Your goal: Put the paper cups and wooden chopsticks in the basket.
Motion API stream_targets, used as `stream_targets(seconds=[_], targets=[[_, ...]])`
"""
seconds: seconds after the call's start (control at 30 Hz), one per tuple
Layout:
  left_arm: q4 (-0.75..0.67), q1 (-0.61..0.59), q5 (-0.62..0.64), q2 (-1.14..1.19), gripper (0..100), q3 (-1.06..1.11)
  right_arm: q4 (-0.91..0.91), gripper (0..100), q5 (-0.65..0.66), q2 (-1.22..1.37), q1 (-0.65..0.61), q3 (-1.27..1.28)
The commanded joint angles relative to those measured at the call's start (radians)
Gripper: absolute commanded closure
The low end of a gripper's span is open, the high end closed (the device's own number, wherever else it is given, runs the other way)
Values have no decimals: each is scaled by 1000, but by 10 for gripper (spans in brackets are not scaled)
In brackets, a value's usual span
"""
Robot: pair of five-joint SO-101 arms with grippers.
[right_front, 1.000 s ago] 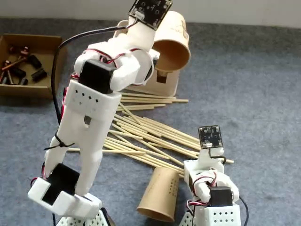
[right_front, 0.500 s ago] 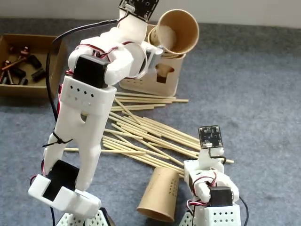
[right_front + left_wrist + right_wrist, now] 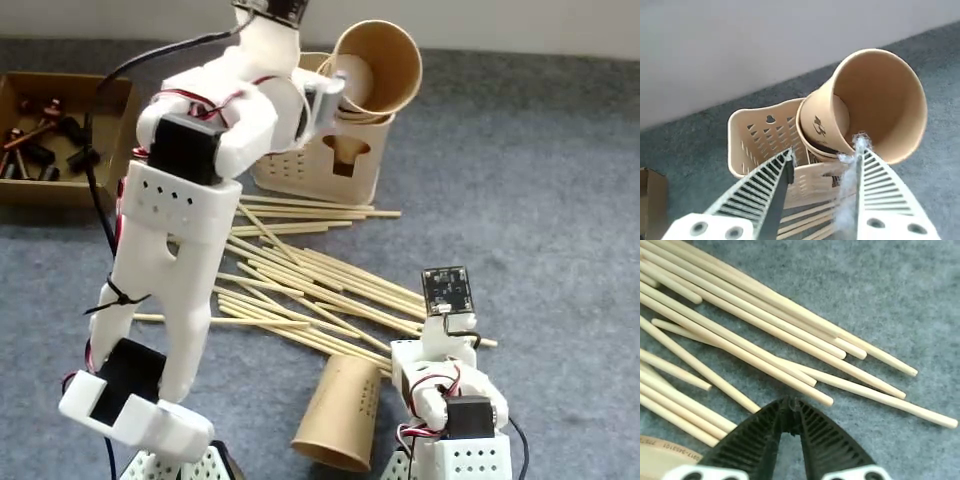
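At the upper left of the high view I see one brown cardboard box [image 3: 95, 90] with small dark parts in it.

Next to it my big white left arm [image 3: 180, 230] goes up to the top middle of the picture. The left gripper [image 3: 330, 92] is up there, over the basket [image 3: 300, 175]. In the left wrist view the left gripper [image 3: 823, 149] has its two fingers spread wide apart and is not squeezing anything. One fingertip [image 3: 858, 145] just touches the rim of the top cup [image 3: 875, 100].

There is one basket [image 3: 760, 140]. It is cream plastic with small holes in its sides.

I count three paper cups that I can be sure of. All are brown paper. The top cup [image 3: 378, 65] is tipped on its side with its mouth facing me. It sits in a second cup [image 3: 815, 125] that stands in the basket. The third cup [image 3: 340, 410] lies on its side on the grey carpet [image 3: 540, 200], at the bottom middle.

The wooden chopsticks [image 3: 320, 290] lie in a messy pile on the carpet in the middle, between the basket and the third cup. They are thin, pale sticks. They cross over each other, so I cannot count them well, but there are far more than ten.

At the lower right is my small right arm [image 3: 450, 400]. The right gripper [image 3: 790, 412] is pinched closed with nothing in it, just beside some wooden chopsticks [image 3: 765, 335].
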Motion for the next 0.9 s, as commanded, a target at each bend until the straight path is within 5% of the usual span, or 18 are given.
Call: stream_targets(seconds=[0.0, 0.87], targets=[[-81, -35, 12, -8, 796, -16, -1, 993, 9, -7, 12, 114], [-170, -134, 14, 111, 797, -12, -1, 993, 9, -7, 12, 114]])
